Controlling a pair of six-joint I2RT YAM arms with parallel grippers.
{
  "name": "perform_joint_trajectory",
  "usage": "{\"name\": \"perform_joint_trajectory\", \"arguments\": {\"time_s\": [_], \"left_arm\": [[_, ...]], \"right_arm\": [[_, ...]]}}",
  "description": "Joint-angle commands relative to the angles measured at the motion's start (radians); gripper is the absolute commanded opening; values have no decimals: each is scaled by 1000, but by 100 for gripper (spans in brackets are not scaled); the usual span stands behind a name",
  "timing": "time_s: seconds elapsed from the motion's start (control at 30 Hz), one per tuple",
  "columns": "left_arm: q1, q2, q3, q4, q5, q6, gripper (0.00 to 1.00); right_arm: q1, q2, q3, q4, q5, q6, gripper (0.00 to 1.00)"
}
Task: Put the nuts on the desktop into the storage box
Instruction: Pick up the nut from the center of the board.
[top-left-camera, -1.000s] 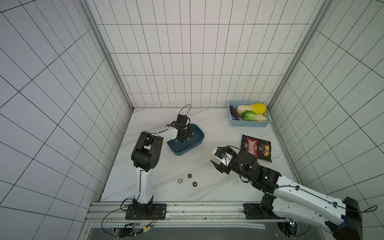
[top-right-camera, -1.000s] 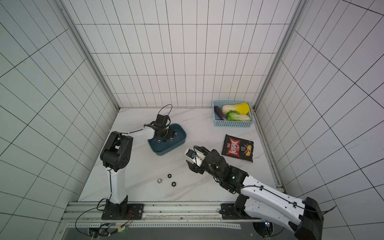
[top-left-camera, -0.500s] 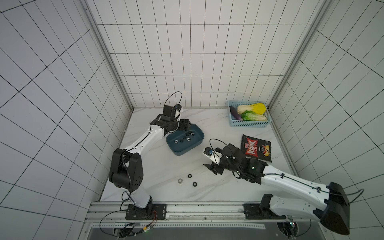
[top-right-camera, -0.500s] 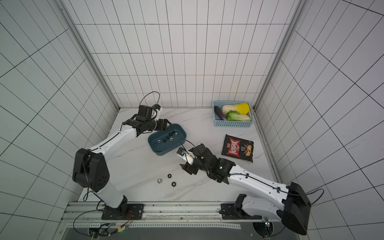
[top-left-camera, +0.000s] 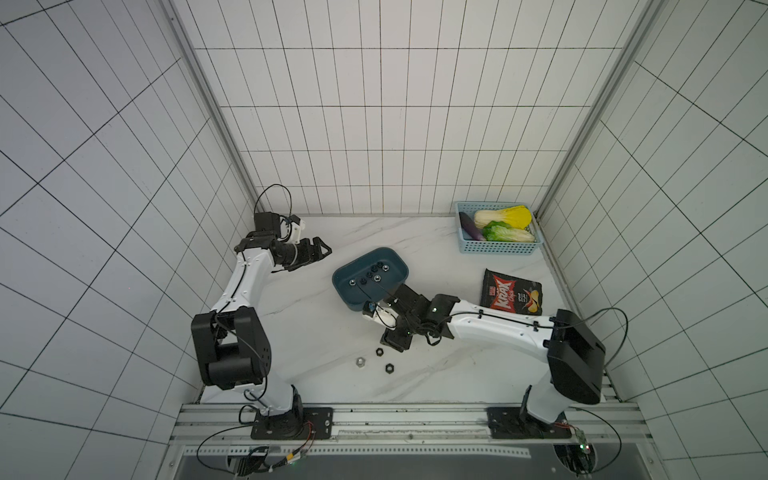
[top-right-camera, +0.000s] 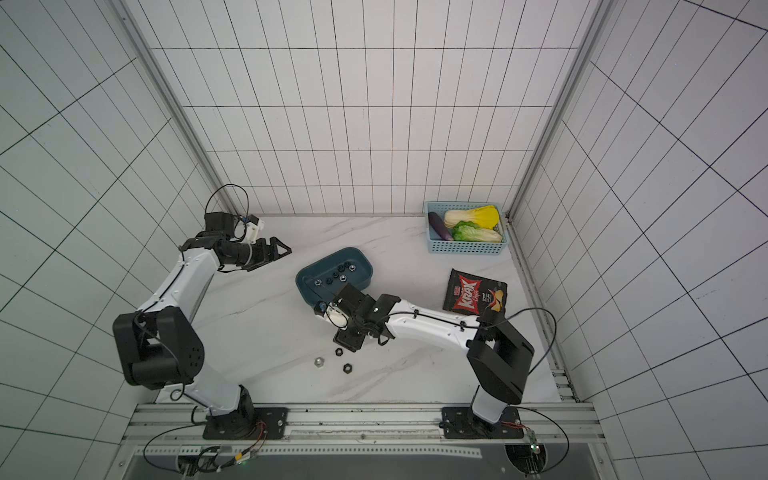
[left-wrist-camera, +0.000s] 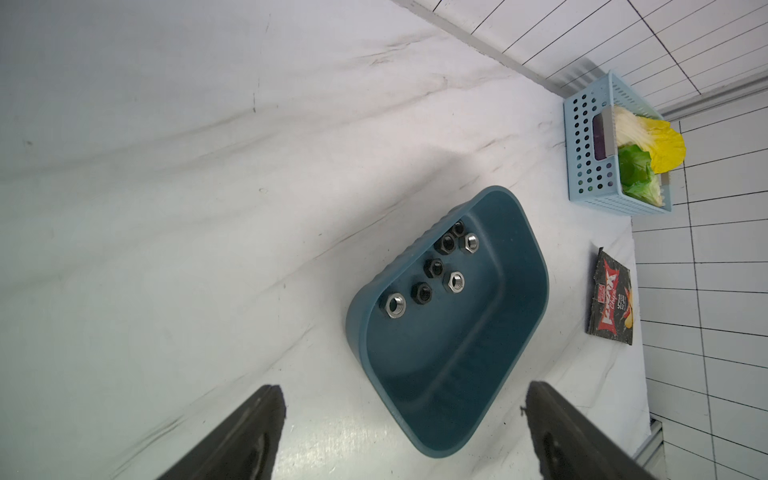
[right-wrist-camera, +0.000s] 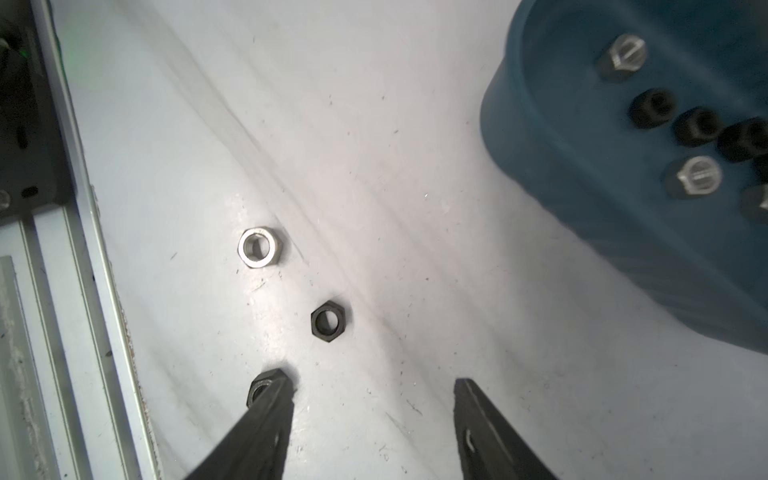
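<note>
Elbow of left arm (top-left-camera: 230, 353) sharply bent, white forearm reaching toward the back. left gripper (top-left-camera: 321, 251) tilted halfway down, jaws spread wide, holding nothing. right arm (top-left-camera: 498, 330) stretched low toward centre. right gripper (right-wrist-camera: 369, 378) tipped downward, jaws parted, nothing between them.

**Two high eyes, two wrist eyes**

Both top views look steeply down, side by side, from high above the aluminium front rail (top-left-camera: 407, 419). They take in the whole white marble-look desktop (top-left-camera: 316, 332) and the white tiled walls (top-left-camera: 395, 124).

The left wrist camera looks from farther off across the dark teal-blue plastic storage box (left-wrist-camera: 457, 374) toward the light blue lattice basket (left-wrist-camera: 582, 166).

The right wrist camera sits close over three small hexagonal metal nuts (right-wrist-camera: 328, 321). Its view catches that same box at the edge.
</note>
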Motion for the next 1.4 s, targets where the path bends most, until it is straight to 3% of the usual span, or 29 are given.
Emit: {"name": "perform_joint_trajectory", "arguments": {"time_s": [0.0,0.2,0.47,1.07,1.37], "left_arm": [[8,-29,42,-139,32,95,95],[12,-30,56,-258,-20,181,95],[15,-28,50,-261,-36,188,95],[16,-28,32,-237,-39,187,95],[15,-29,26,-237,-21,186,95]], "right_arm": [[19,78,85,-128,-19,-18,61],[27,211,206,-266,-34,-20,54],[41,281,277,-346,-38,-19,53],[54,358,322,-307,22,-28,51],[53,363,311,-280,42,-39,44]]}}
